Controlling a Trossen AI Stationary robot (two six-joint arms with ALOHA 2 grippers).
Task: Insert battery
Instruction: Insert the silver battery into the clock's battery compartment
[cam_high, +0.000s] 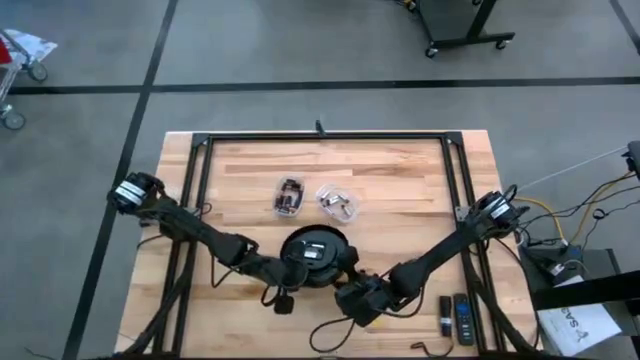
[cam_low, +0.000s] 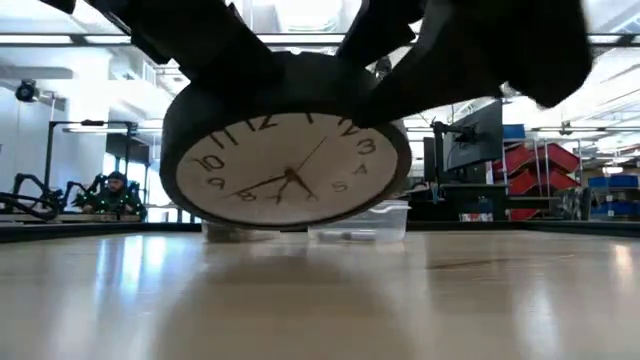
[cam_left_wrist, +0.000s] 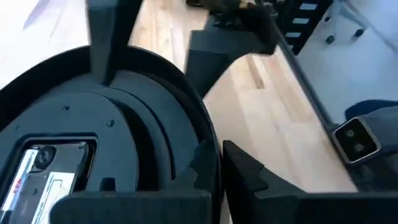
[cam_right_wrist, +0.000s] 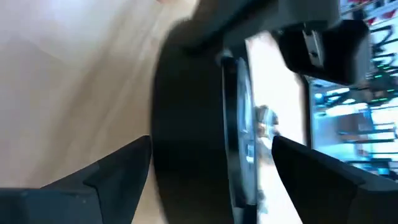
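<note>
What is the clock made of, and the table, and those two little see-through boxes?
The clock looks like black matte plastic with a white face, maybe paper, behind a shiny clear cover. The table is pale wood, with plank seams and grain showing. The two small boxes seem clear plastic, since their contents show through.

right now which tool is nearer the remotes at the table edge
Right. The right tool is at the clock's near-right rim, a short way from the two remotes. The left tool is on the clock's far side from them.
</note>
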